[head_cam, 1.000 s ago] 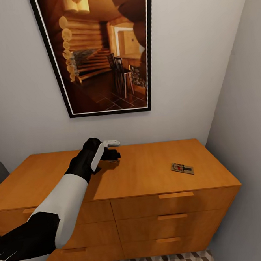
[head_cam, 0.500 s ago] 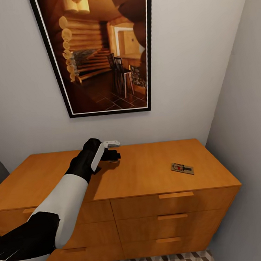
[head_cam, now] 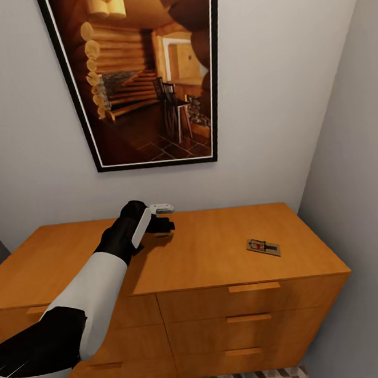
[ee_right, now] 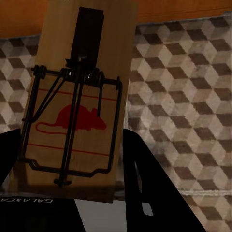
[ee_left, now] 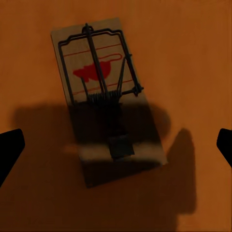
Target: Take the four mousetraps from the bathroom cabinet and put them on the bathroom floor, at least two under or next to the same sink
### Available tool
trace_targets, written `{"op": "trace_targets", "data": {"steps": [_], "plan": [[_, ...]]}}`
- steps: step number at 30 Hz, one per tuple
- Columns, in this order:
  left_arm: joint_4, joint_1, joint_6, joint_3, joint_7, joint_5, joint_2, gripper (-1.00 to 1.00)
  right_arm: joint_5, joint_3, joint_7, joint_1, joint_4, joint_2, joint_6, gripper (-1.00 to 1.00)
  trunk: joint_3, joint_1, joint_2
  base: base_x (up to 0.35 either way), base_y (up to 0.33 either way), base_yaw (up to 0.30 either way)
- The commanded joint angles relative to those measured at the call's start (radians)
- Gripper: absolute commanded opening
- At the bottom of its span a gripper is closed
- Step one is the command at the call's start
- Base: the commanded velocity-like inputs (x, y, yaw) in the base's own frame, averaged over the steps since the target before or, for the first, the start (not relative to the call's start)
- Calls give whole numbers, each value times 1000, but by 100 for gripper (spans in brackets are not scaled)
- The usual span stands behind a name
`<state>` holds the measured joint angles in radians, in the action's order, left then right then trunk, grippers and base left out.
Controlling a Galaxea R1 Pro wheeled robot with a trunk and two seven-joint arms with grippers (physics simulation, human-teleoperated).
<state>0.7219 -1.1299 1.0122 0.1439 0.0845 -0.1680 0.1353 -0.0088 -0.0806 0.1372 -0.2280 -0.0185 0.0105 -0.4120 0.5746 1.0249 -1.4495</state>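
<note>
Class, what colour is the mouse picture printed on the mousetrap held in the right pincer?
Red, on the mousetrap; clearest in the right wrist view.

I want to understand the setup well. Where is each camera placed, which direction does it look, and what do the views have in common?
Head view: sits high, looking forward and down at the cabinet with one mousetrap; the left arm reaches over the top.
Left wrist view: above the cabinet top, facing down on another mousetrap; dark tips of the left gripper at both edges.
Right wrist view: facing the bathroom floor; the right gripper holds a third mousetrap.
Shared: head and left wrist views both show the orange cabinet top.
</note>
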Motion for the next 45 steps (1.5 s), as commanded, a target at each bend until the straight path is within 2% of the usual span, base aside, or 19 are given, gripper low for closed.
{"op": "trace_targets", "data": {"steps": [1,45], "plan": [[1,-1,3,2,9,-10,0,100,-5,-8,12,-1,1,0,-2,-100,1,0,0,54,-29,0],[-1,-1,3,3,9,-11,-2,100,-5,-8,12,-1,2,0,-2,-100,1,0,0,17,-2,0]]}}
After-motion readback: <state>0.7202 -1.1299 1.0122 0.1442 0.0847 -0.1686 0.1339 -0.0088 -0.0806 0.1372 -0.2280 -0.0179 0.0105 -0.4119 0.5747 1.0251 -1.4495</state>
